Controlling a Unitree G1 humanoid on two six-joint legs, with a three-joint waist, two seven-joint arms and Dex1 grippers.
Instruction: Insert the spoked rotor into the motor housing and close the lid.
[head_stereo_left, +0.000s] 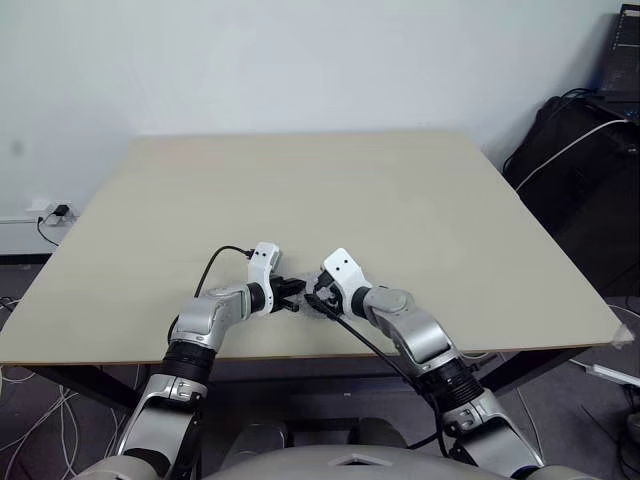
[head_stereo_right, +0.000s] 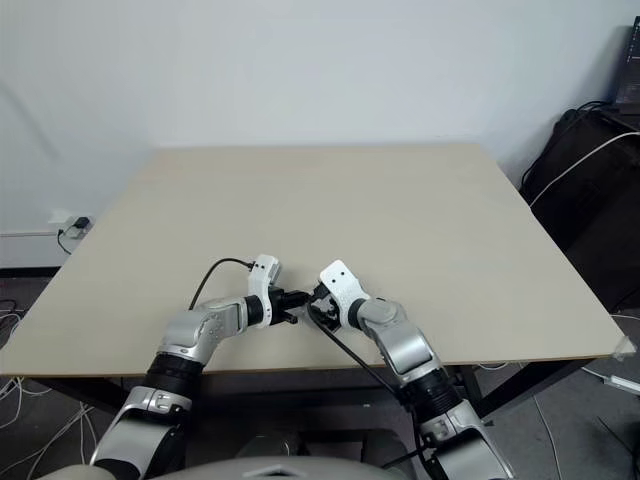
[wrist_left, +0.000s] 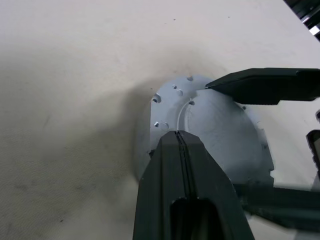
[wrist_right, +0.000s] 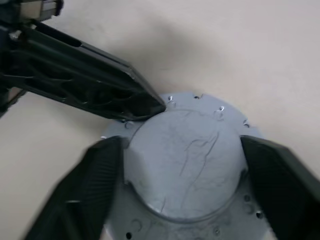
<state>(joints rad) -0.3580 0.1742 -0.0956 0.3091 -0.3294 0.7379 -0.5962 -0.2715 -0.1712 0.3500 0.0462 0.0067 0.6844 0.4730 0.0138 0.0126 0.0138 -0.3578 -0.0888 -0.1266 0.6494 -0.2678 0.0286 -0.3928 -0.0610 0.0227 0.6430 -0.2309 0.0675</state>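
Down near the front edge of the table (head_stereo_left: 420, 190), roughly in the middle, sits the lid (wrist_right: 185, 160), smooth grey face up. It is a round silver-grey disc with a raised, flat-topped centre marked by faint scratches, and a lower flange around it dotted with small holes. It lies flat on the motor housing, which stands on the beige tabletop, and I can count just one of it.

Both arms reach in toward it from either side, elbows out, wrists angled down and inward so the two grippers nearly meet over the disc. The left gripper (wrist_left: 184, 150) has its two black fingers pressed together into a single wedge, with only a thin seam between them. Its tip rests at the edge of the raised centre, on the left side of the lid. It holds nothing.

The right gripper (wrist_right: 182, 175) stands spread wide, one finger (wrist_right: 95, 185) on each side of the raised centre. The fingers sit very close against the dome's flanks, but whether they actually press on it I cannot tell.

Two arms, two grippers, four black fingers in all, and one disc between them. A black cable (head_stereo_left: 375, 350) trails back along the right forearm, and another loops behind the left wrist.
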